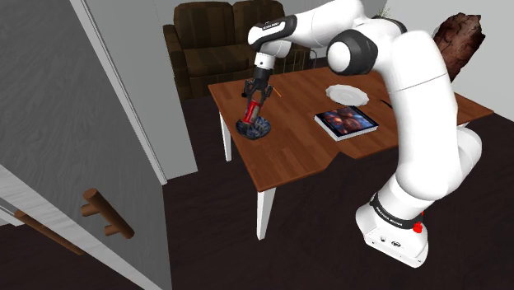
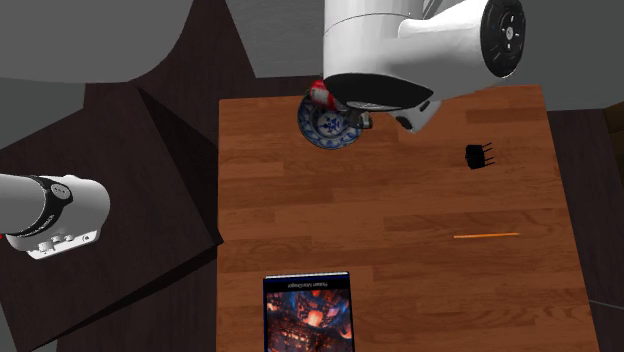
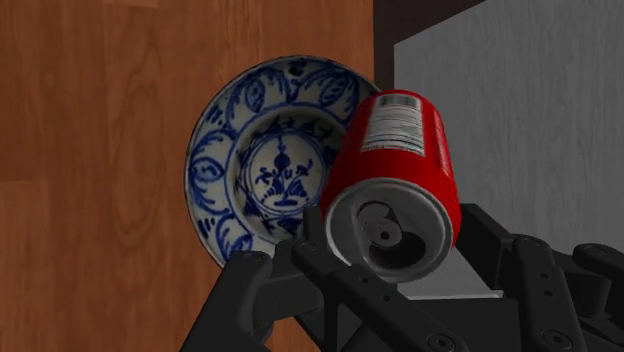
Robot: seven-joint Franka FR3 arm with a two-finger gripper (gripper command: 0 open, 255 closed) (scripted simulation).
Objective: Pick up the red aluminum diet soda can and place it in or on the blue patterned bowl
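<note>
The red can sits clasped between the gripper's 2 fingers, tilted over the rim of the blue-patterned bowl near the table's edge. The arm arches from the stand, hand pointing down.

A big white robot arm hangs over one end of a brown wooden table. Under it sits a round blue-and-white patterned bowl, with a red can peeking out beside its rim. A small black comb-like thing, a thin orange stick and a dark picture book lie apart.
</note>
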